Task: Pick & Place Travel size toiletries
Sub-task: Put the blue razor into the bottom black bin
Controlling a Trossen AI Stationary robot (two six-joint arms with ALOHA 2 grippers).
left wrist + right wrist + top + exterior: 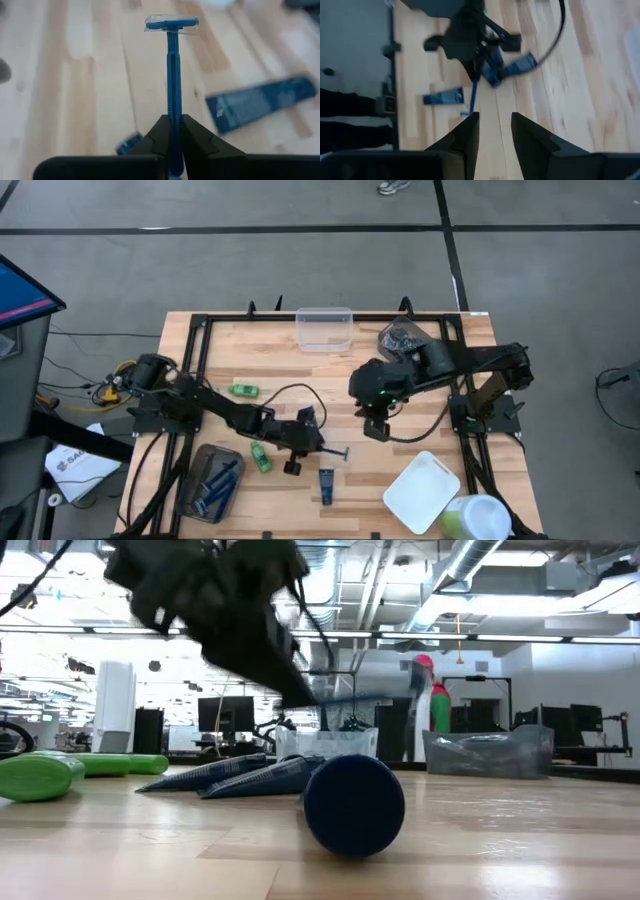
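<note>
The left gripper is clamped on the handle of a thin blue razor, whose long axis runs straight out from between the fingers to the capped head at the far end. In the high view this gripper sits mid-table with the razor sticking out toward the right arm's side. The grey tub, already holding other blue razors, lies the other way, back toward the left arm's base and the near edge, so I judge that the carry calls for a swing back across the green bottle rather than a reach forward. A navy tube lies on the wood just beside the gripper (it is not being touched).

The right gripper hovers with its fingers apart, holding nothing, above the table's right half.
</note>
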